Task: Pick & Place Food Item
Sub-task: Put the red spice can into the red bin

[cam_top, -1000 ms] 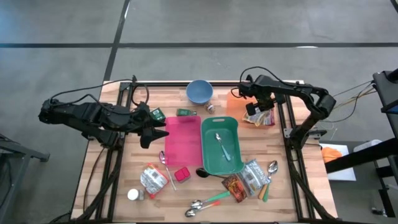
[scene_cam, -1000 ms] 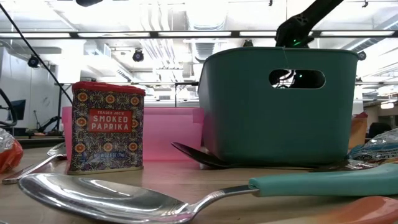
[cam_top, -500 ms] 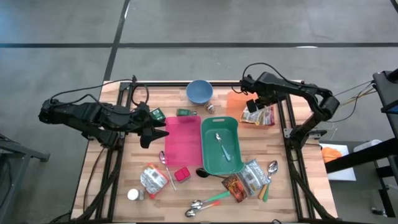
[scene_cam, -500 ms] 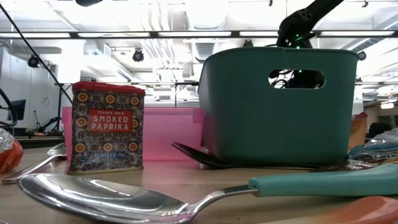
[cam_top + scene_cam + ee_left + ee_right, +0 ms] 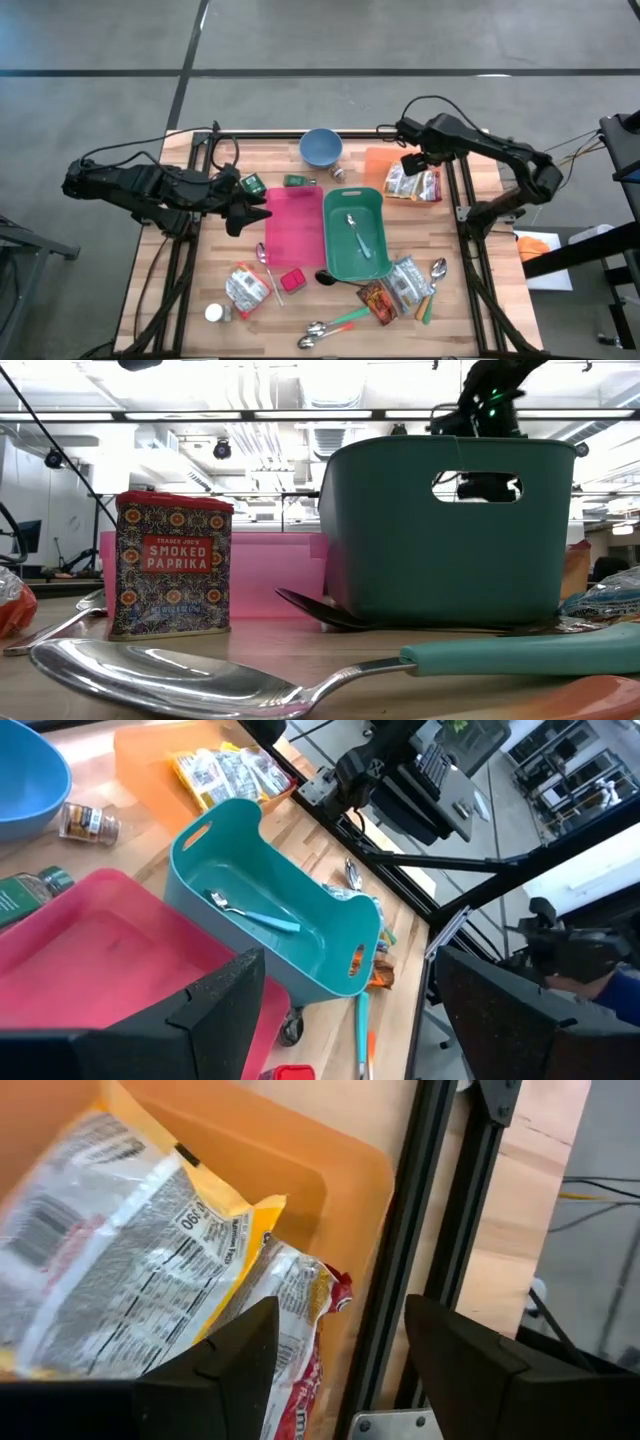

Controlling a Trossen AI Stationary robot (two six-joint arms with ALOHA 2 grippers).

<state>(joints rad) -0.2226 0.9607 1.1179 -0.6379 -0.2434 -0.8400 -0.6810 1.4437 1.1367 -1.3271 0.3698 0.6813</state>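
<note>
Crinkly foil snack packet [image 5: 130, 1270] lay on the orange tray [image 5: 300, 1165] just beneath the right gripper [image 5: 415, 163], whose fingers were spread and empty. Looked light, floppy, slippery; I'd pinch a sealed edge. Left gripper [image 5: 238, 212] waited, fingers spread.
</note>
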